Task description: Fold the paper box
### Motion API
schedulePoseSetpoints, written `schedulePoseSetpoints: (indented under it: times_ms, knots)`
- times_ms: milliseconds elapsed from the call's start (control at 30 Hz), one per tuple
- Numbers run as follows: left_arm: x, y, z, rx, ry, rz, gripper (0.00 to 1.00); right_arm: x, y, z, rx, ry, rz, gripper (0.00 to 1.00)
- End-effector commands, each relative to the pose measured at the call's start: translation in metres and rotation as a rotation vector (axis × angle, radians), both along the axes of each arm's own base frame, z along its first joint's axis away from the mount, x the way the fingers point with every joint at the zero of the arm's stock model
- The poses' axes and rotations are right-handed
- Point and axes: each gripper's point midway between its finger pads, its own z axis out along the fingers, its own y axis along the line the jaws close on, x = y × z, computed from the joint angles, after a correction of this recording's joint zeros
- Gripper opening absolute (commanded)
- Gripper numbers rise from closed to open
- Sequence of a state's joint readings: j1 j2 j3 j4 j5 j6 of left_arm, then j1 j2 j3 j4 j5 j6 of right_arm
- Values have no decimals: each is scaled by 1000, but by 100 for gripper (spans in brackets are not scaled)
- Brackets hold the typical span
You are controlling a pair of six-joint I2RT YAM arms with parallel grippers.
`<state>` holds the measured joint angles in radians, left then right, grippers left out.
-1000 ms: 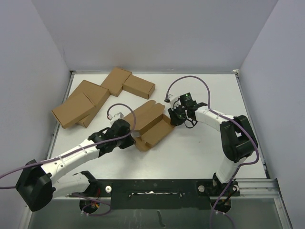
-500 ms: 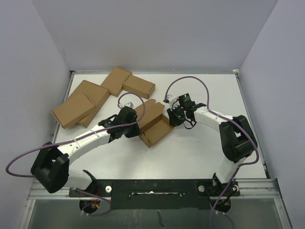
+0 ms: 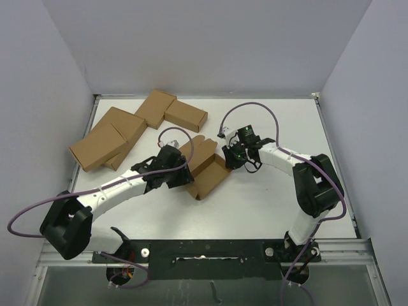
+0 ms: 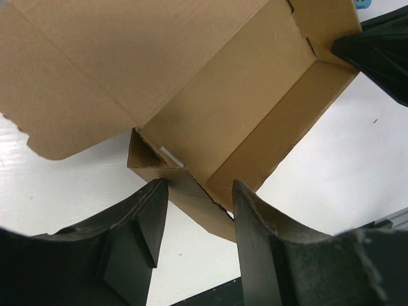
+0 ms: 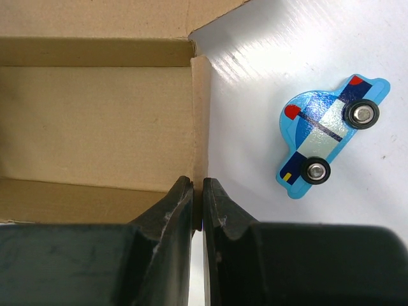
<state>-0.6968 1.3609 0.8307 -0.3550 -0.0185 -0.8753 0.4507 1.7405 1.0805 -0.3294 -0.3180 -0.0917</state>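
Box (image 3: 203, 167) sits on the table (image 3: 274, 191) between my arms. Right gripper (image 5: 197, 194) is clamped on its end wall; left gripper (image 4: 199, 191) is spread around the near corner. I'd anchor right, then nudge that corner flap inward slowly.

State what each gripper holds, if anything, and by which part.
The right gripper pinches the paper box by the edge of one end wall. The left gripper is open, holding nothing.

Bright even light; table (image 5: 255, 57) glare; sharp.
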Motion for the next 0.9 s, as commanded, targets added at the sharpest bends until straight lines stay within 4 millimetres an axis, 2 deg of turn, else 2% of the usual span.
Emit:
schedulePoseSetpoints:
  times_ms: [0, 133, 200, 333, 500, 867]
  knots:
    - [-1, -1, 23, -66, -60, 11, 44, -5, 7, 6, 30, 9, 10, 0]
    - [-2, -1, 23, -95, -77, 21, 44, -5, 7, 6, 29, 11, 11, 0]
    - [-2, -2, 24, -124, -104, 17, 49, -5, 7, 5, 28, 11, 10, 0]
    - [0, -3, 34, -182, -183, 20, 65, -5, 7, 4, 27, 17, 11, 0]
    - [-2, -1, 45, -249, -260, 25, 70, -6, 7, 4, 27, 20, 14, 0]
    - [-35, 19, 69, -369, -374, -14, 77, -5, 4, 5, 56, 44, -25, 0]
